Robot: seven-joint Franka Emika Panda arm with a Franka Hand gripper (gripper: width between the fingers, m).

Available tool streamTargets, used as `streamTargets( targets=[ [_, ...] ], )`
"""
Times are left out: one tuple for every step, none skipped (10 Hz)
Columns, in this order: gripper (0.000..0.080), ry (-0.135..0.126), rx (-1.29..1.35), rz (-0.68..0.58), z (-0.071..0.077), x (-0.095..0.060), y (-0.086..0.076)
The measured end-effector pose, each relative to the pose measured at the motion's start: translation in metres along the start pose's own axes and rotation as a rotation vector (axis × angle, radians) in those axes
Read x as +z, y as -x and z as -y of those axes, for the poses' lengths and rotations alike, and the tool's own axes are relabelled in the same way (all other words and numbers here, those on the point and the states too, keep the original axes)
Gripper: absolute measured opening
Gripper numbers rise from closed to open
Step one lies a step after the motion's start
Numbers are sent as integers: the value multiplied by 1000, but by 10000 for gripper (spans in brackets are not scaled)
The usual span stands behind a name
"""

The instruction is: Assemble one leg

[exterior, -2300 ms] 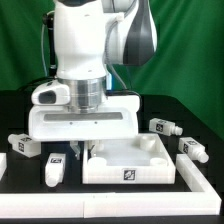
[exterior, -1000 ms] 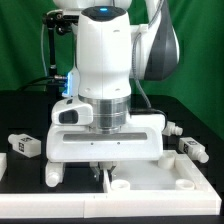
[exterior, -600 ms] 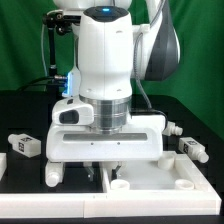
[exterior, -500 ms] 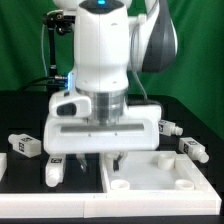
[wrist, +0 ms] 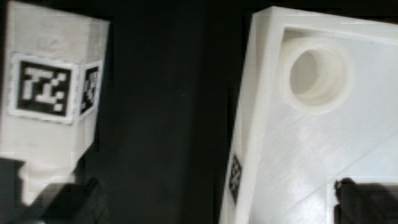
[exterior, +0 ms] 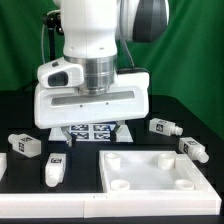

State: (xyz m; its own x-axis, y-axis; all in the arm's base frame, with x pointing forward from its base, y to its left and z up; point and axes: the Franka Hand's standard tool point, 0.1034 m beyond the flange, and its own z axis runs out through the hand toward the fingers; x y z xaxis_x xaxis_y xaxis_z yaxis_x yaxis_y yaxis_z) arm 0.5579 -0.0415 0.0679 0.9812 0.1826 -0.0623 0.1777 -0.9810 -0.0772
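Shows the leg (exterior: 55, 168) lying on the table (exterior: 140, 141), lower than the end effector (exterior: 91, 129) and off toward the exterior view's left of it, well apart. Not touching the end effector at all. Looks small, white and stubby, with black-and-white square tags on it. Probably very light. Probably hard and stiff too, like plastic, so no squashing or bending under a firm squeeze. Might be a bit slippery, being so smooth. Unlikely to break. Best to pinch across the short way, on two flat sides near the middle, so as not to tip or spin the leg on the way up. Needs a move sideways and a drop down first.

Shows three other legs (exterior: 25, 145) too, one farther toward the exterior view's left of the end effector and two toward the exterior view's right. Also shows a big white panel (exterior: 160, 172) with round holes, below the end effector and toward the exterior view's right.

As for the end effector: hangs well up off the table, pointing straight down, over the table between the leg and the white panel. Has the fingers (wrist: 365, 192) spread wide, with nothing held between them. In the wrist view, shows a panel hole on one finger's side and a white tagged piece on the other side, maybe the leg, but hard to tell.
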Motion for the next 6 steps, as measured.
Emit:
streamTargets(
  targets=[
    [649,1,-67,0,-1,0,0],
    [649,0,-144,3,-1,2,2],
    [649,9,-260,2,-3,10,10],
    [649,7,-372,27,-6,15,28],
    [649,24,-448,43,-7,13,42],
    [649,35,-537,45,-15,9,60]
  ],
)
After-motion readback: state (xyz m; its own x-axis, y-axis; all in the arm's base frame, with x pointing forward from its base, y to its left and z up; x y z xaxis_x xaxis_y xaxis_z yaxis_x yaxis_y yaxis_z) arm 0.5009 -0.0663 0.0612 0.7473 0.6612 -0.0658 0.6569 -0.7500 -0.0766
